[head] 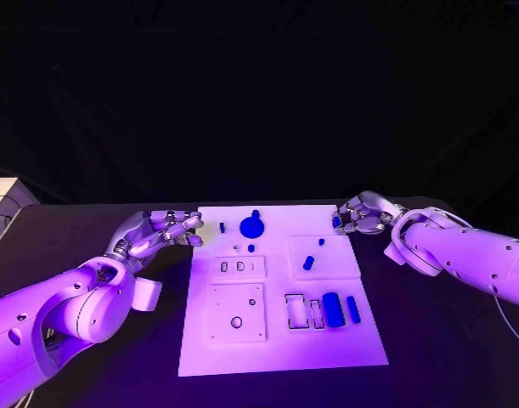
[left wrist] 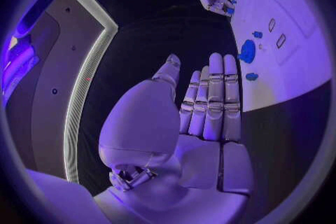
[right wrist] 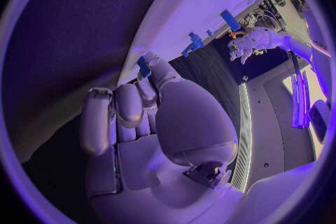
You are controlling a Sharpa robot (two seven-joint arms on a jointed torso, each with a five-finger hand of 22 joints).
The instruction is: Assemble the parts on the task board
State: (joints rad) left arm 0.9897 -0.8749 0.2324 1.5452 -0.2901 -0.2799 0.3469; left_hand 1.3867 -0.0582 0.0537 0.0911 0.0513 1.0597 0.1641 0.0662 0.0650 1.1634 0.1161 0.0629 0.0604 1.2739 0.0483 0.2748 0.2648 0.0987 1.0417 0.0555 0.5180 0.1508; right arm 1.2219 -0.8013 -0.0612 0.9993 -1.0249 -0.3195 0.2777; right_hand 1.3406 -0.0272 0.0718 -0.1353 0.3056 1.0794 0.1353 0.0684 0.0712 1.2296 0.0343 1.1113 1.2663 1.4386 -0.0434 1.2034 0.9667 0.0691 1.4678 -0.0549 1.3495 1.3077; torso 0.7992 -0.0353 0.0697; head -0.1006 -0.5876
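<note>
At the far right corner of the task board (head: 281,357), the right hand (head: 359,214) pinches a small blue part (right wrist: 143,65) between thumb and fingertip. The left hand (head: 167,229) sits just off the board's far left corner, fingers straight and together, grasping nothing. A round blue part (head: 252,226) stands near the far edge. Elongated blue parts (head: 333,308) lie toward the near right corner, beside rectangular slots.
</note>
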